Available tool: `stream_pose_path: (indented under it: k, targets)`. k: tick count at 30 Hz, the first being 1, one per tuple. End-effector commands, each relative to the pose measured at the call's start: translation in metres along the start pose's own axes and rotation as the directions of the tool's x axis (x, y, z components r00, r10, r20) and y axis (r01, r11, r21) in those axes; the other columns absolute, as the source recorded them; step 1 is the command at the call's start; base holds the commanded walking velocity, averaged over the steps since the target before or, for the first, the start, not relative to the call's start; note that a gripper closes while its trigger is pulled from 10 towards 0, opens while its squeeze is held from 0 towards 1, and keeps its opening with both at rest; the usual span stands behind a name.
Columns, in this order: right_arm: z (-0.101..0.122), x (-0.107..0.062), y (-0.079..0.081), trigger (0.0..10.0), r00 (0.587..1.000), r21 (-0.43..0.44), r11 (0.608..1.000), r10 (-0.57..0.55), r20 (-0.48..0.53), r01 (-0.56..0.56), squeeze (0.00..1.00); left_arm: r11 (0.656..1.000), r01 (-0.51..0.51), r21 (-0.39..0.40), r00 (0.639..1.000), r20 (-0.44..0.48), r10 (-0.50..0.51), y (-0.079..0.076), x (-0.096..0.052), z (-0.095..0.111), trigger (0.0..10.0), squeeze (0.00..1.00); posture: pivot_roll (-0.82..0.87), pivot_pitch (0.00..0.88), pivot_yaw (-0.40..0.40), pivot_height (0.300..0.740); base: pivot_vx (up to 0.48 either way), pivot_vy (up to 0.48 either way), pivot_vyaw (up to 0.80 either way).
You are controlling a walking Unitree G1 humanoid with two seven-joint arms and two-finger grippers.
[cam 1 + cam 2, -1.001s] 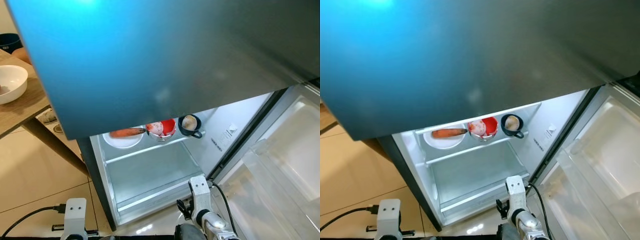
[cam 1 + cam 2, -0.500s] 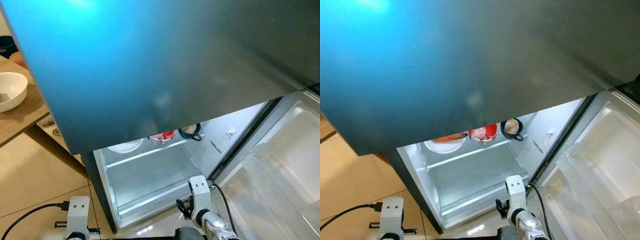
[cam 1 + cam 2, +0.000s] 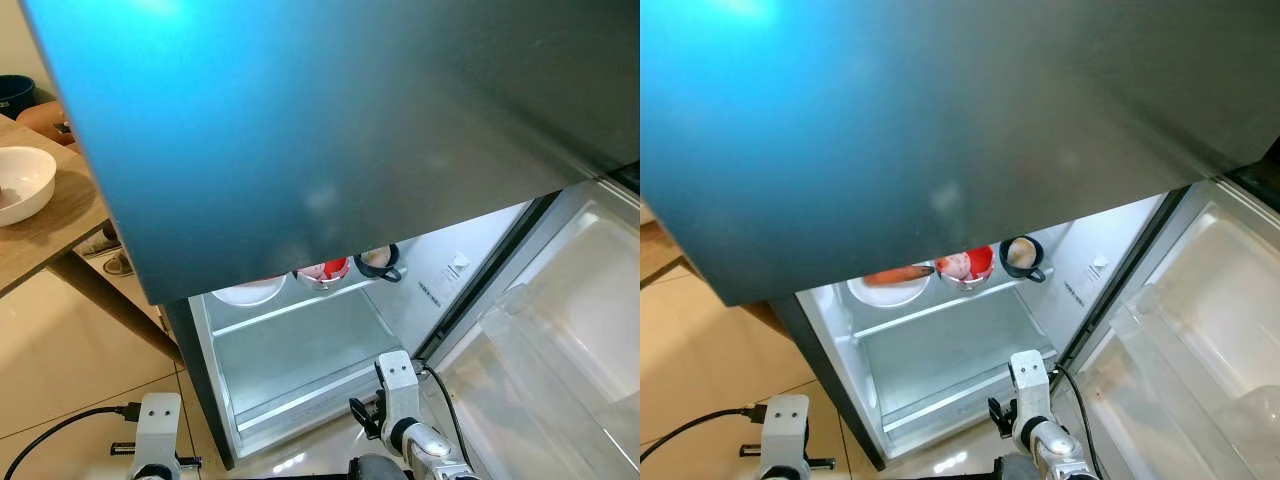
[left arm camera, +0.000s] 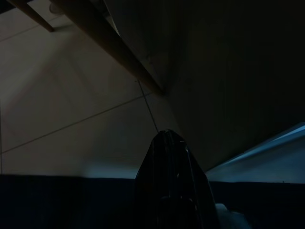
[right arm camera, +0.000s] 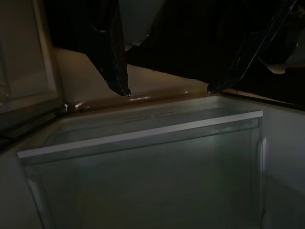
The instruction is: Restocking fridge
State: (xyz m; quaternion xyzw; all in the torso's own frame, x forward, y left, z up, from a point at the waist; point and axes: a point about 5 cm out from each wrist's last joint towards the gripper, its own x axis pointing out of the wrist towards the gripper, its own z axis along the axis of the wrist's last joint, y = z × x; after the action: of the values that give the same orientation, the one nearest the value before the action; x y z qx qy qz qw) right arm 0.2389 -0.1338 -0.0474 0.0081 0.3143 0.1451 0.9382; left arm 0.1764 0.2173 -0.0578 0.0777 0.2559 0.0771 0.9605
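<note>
My right gripper (image 5: 164, 88) hangs low before the open fridge (image 3: 940, 350), fingers spread wide and empty; my left gripper (image 4: 169, 157) hangs idle beside the desk (image 3: 50, 225), fingers closed together on nothing. On the fridge shelf sit a white plate (image 3: 888, 288) with a carrot (image 3: 898, 272), a red bowl (image 3: 970, 265) and a dark mug (image 3: 1020, 254); a white bowl (image 3: 20, 180) waits on the desk. Risk, in my judgement: the upper door (image 3: 330, 130) overhangs the shelf and hides much of it, so a reach could strike that door or knock the crowded dishes.
</note>
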Motion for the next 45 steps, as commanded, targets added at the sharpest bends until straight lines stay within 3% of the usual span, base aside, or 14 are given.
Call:
stream_pose_path:
  k: [1, 37, 45]
  targets:
    - [-0.0012, -0.0012, -0.0034, 10.0, 1.000, 0.010, 1.000, -0.025, 0.000, 0.025, 0.00, 1.000, 0.012, -0.005, 1.000, -0.012, -0.012, -0.0056, -0.0035, -0.0048, 10.0, 0.00, -0.02, 0.074, -0.079, 0.680, 0.000, 0.000, 0.00]
    - [-0.0030, -0.0024, -0.0024, 10.0, 1.000, 0.027, 1.000, -0.007, 0.011, 0.007, 0.00, 1.000, 0.014, -0.011, 1.000, -0.003, -0.014, -0.0066, -0.0035, -0.0037, 10.0, 0.00, -0.01, 0.082, -0.078, 0.680, 0.000, 0.000, 0.00]
    - [-0.0048, -0.0027, -0.0026, 10.0, 1.000, -0.002, 1.000, -0.022, -0.002, 0.022, 0.00, 1.000, 0.014, -0.011, 1.000, -0.008, -0.014, -0.0068, -0.0038, -0.0045, 10.0, 0.00, -0.01, 0.081, -0.080, 0.720, 0.000, 0.000, 0.00]
